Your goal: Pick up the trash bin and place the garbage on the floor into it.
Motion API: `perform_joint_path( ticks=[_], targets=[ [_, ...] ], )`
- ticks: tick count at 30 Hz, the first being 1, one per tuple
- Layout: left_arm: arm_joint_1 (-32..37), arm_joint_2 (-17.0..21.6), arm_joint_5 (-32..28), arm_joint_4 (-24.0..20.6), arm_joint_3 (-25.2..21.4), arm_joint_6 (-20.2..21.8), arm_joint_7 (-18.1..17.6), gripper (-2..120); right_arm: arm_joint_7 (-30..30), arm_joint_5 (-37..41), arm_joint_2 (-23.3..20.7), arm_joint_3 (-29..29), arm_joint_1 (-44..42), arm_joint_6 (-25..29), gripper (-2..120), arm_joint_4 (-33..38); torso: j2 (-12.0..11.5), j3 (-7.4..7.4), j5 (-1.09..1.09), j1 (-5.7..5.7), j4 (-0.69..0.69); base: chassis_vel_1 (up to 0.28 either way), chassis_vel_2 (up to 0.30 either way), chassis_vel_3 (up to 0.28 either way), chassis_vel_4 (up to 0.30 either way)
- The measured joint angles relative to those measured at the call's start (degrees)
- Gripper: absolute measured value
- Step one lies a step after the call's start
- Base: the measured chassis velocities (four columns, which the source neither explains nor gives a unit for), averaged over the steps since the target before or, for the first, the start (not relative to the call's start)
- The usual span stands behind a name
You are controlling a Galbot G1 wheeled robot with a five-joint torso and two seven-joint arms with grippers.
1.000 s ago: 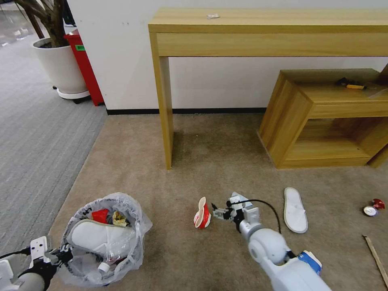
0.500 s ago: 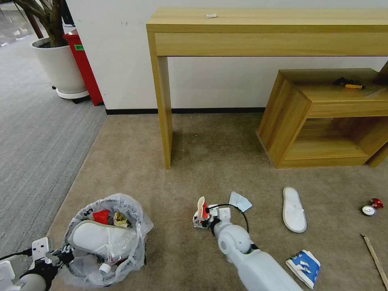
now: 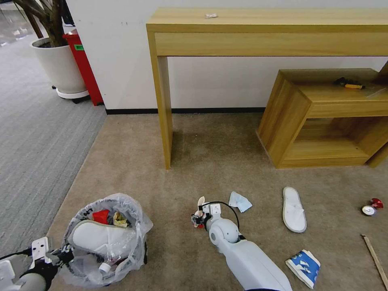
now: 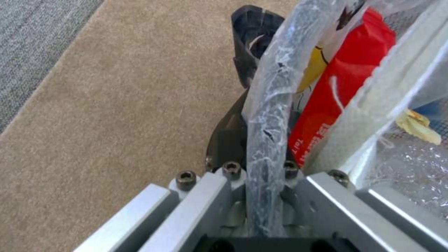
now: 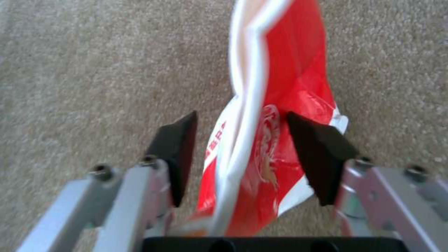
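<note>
Right pincer [image 5: 240, 154], low over the floor [image 3: 226, 161] at centre: pads [image 5: 180, 154] spread to either side of a flattened red cup [image 5: 266, 140] and clear of it, not pinching. In the head view the cup [image 3: 199, 202] is mostly hidden behind the wrist, with a pale edge and a scrap of red showing.

Left pincer [image 4: 261, 196], at the lower left of the head view: pressed together on the bagged rim of the bin [image 3: 106, 238]; the bag [image 4: 271, 115] runs between its fingers, and the black wall lies beyond. The bin's base is cut off by the frame edge, so whether it rests on the floor cannot be told. Inside lie a white slipper [image 3: 101, 237], a red packet [image 3: 101, 215], a yellow wrapper [image 3: 120, 219] and a clear bottle, largely veiled by plastic.

On the floor, apart from one another: tissue [image 3: 240, 201], second slipper [image 3: 294, 209], blue cup [image 3: 305, 266], crushed can [image 3: 372, 207], and a stick [image 3: 376, 258] cut off at the edge.
</note>
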Motion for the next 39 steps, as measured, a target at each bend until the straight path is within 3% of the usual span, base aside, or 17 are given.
perform_joint_path(
  ticks=[6,11,14,20,28,31,34,39],
  targets=[
    [0.0,0.2,-0.1,-0.2,0.0,0.0,-0.1,0,-0.4,-1.4,0.1,0.4,0.2,1.7,25,-1.2,0.0,0.0,-0.01,0.0,-0.01,0.0,0.0,0.0,0.0],
    [0.0,0.1,-0.1,-0.7,0.1,0.0,-0.2,0,-0.5,-3.6,-0.5,0.7,0.2,3.8,13,-0.5,0.0,0.0,0.0,0.0,0.0,0.0,0.0,0.0,0.0],
    [0.2,0.1,-0.1,-1.4,0.1,0.0,-0.4,0,-1.4,-6.3,-1.8,1.7,-0.2,5.4,0,3.1,0.0,0.01,0.0,0.0,0.0,0.0,0.0,0.0,0.0],
    [0.4,0.2,-0.7,-2.2,0.3,0.0,-0.9,0,-3.5,-6.5,-4.2,3.2,-0.8,5.7,0,10.1,0.0,0.0,0.01,0.0,0.0,0.0,0.0,0.0,0.0],
    [-0.3,1.8,-0.5,-3.1,3.1,0.0,-2.3,0,-14.4,-2.3,-12.3,3.9,3.7,4.9,0,31.4,0.0,0.0,0.01,0.0,-0.01,0.0,0.0,0.0,0.0],
    [-1.4,2.6,-0.3,-2.9,4.5,0.0,-2.9,0,-16.2,2.1,-14.1,0.9,8.8,4.3,0,35.8,0.0,0.0,0.0,0.0,0.0,0.0,0.0,0.0,0.0],
    [-4.3,4.5,-1.4,-1.8,7.3,0.0,-6.3,0,-18.6,10.8,-14.3,-5.8,16.1,2.1,0,39.7,0.0,0.0,-0.01,0.0,0.0,0.0,0.0,0.0,0.0],
    [-5.6,7.1,-2.8,-1.3,9.6,0.0,-9.3,0,-20.2,13.1,-13.1,-13.6,20.6,0.9,0,40.5,0.0,0.0,-0.02,0.0,0.0,0.0,0.0,0.0,0.0]
  ],
)
